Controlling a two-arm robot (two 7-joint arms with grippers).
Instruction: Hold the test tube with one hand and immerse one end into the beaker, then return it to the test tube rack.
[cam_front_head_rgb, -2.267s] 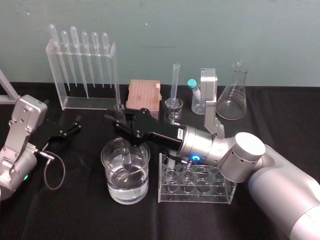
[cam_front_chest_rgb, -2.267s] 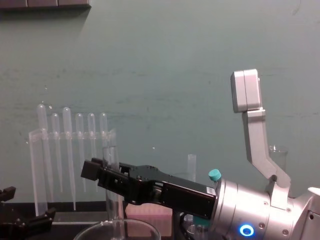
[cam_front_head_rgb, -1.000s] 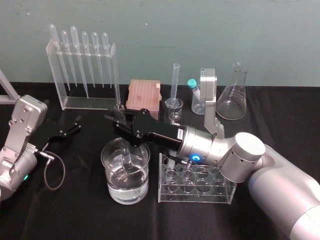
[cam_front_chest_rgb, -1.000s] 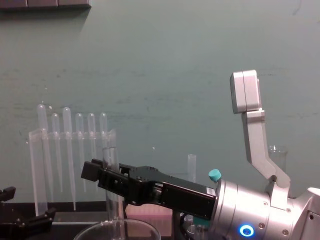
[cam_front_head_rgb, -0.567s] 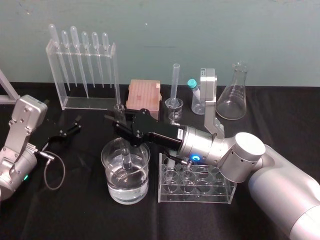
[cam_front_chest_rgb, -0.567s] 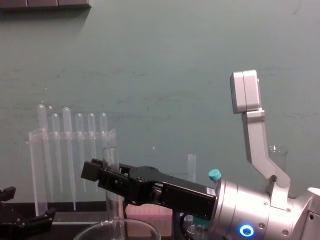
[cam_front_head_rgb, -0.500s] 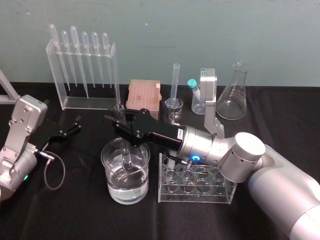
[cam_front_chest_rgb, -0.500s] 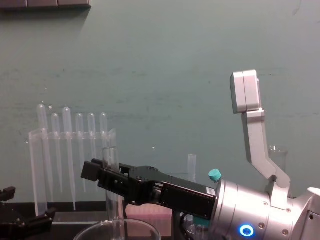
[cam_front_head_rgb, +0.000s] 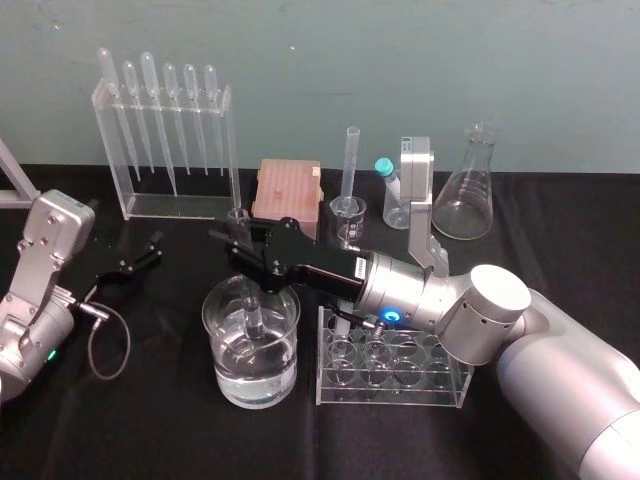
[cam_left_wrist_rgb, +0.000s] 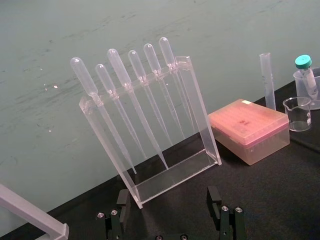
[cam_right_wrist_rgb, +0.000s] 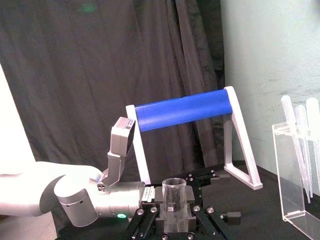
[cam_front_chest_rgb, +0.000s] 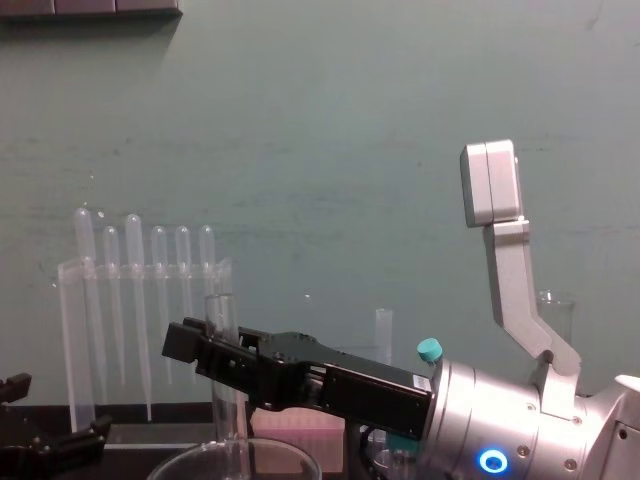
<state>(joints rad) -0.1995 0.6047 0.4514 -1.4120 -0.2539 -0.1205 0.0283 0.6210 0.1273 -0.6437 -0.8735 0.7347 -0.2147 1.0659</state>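
The test tube (cam_front_head_rgb: 253, 318) stands upright over the beaker (cam_front_head_rgb: 222, 375), its lower end down inside the wide glass at about the water line. Its open, lipped mouth rises above my right gripper (cam_front_head_rgb: 243, 250). The jaws are closed on the tube around mid-length, and my right wrist camera shows the black fingers pinching the clear glass from both sides.

The beaker, part full of water, sits near the front of the black table (cam_front_head_rgb: 150, 420), just left of the clear test tube rack (cam_front_head_rgb: 392, 394). My right arm reaches in from the right, passing above the rack's rear left corner.

My left gripper (cam_front_head_rgb: 135, 256) is parked well off to the left, low over the table. Its fingers are spread wide with nothing between them, and it faces the pipette stand (cam_front_head_rgb: 165, 150).

Along the back wall, left to right — a pink box (cam_front_head_rgb: 288, 188), a graduated cylinder (cam_front_head_rgb: 352, 170), a teal-capped tube (cam_front_head_rgb: 385, 172) and a conical flask (cam_front_head_rgb: 466, 195).
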